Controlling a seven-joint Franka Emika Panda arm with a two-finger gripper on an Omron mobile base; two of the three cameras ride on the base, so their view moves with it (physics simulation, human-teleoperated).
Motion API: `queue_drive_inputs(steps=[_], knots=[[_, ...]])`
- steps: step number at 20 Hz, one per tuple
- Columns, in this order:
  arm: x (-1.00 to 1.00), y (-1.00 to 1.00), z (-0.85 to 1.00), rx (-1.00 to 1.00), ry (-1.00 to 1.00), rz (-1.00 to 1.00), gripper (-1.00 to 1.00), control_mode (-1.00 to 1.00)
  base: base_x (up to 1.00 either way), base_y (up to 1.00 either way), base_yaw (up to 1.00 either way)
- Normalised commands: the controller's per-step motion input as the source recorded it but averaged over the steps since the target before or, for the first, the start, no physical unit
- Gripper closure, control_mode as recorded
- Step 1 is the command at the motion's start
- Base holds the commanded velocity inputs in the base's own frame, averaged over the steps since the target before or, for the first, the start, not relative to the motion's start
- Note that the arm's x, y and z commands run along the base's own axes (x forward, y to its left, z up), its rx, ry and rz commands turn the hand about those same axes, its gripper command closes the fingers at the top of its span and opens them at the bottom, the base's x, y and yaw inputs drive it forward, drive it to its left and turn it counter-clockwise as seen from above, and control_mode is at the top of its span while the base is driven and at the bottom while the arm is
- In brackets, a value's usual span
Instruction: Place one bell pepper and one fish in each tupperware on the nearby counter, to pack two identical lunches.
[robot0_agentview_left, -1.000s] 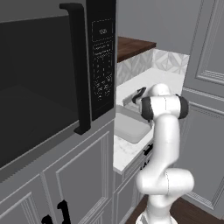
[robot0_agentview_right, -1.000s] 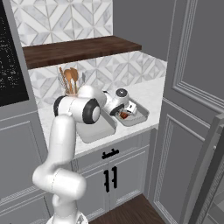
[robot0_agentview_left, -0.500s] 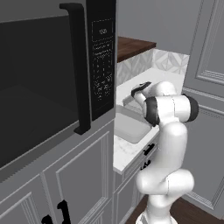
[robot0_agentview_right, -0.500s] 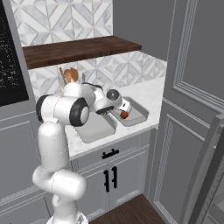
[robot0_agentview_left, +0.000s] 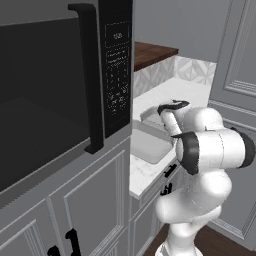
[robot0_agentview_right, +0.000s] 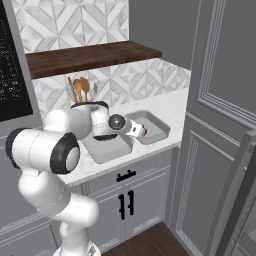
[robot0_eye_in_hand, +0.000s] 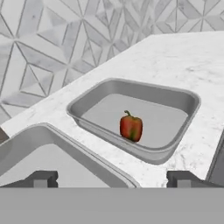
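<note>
Pulled back from the far tupperware, the claw now hangs spread and empty.
One pepper sits inside it; the near tupperware beside it on the table looks bare.

Near tupperware on marble counter beside microwave; arm above.

The white arm rises from the base, bends at a dark-ringed elbow held near the cameras, and reaches forward and slightly down toward the far side. The gripper points ahead at a shallow angle, its two dark fingertips set wide apart, with nothing between them.
</note>
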Motion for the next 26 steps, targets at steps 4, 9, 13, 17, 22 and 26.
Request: queue_drive_inputs(steps=[4,9,13,17,22,26], knots=[[-1.0,-0.1,0.86,-0.11,0.0,0.0,-1.0,-1.0,0.0,0.0,0.0],[-0.99,-0.01,1.0,-0.18,0.01,0.0,-1.0,-1.0,0.0,0.0,0.0],[-0.83,0.0,1.0,-0.12,0.2,0.0,-1.0,-1.0,0.0,0.0,0.0],[-0.73,0.0,1.0,-0.09,0.32,0.0,-1.0,-1.0,0.0,0.0,0.0],[-0.84,0.0,0.94,-0.05,0.42,0.0,-1.0,-1.0,0.0,0.0,0.0],[-1.0,0.05,-0.02,0.0,0.27,0.0,-1.0,-1.0,0.0,0.0,0.0]])
